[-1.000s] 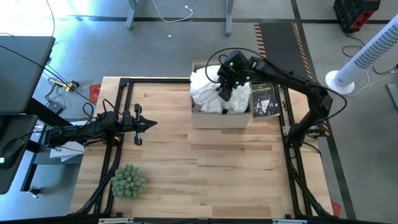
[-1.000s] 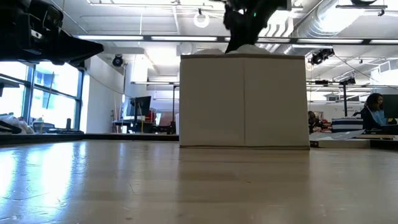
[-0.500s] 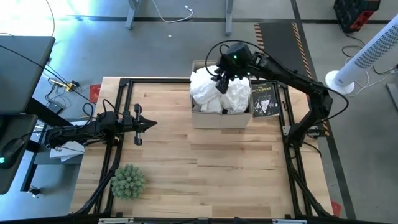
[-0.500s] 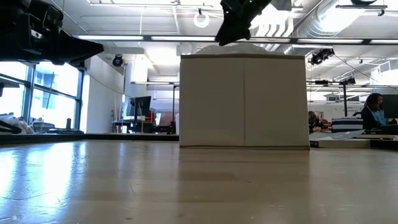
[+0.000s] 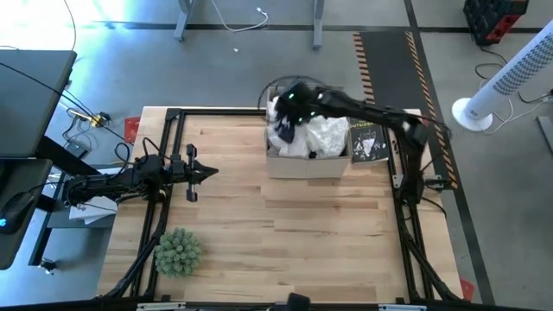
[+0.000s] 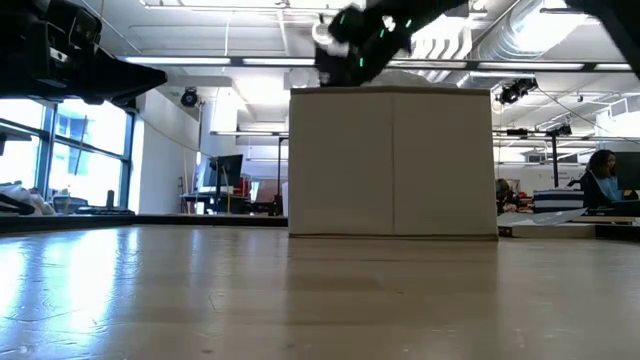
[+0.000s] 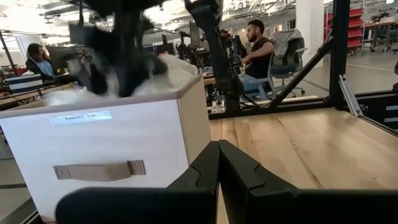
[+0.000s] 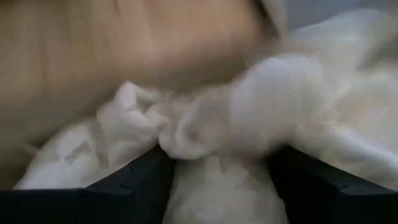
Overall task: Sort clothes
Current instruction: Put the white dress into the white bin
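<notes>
While over the tan cardboard box (image 5: 307,160), right end effector (image 5: 283,121) spread wide, gripping nothing. Crumpled white fabric garments (image 5: 324,134) heaped in box. Other colours unseen; sorting apparently mostly done.

Bright overhead lights; right arm (image 5: 371,111) motion-blurred, wrist view smeared.

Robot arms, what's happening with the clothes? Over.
Right gripper open over the box, fingers either side of white clothes. Left gripper shut, waiting at the table's left. Nothing in the way.
</notes>
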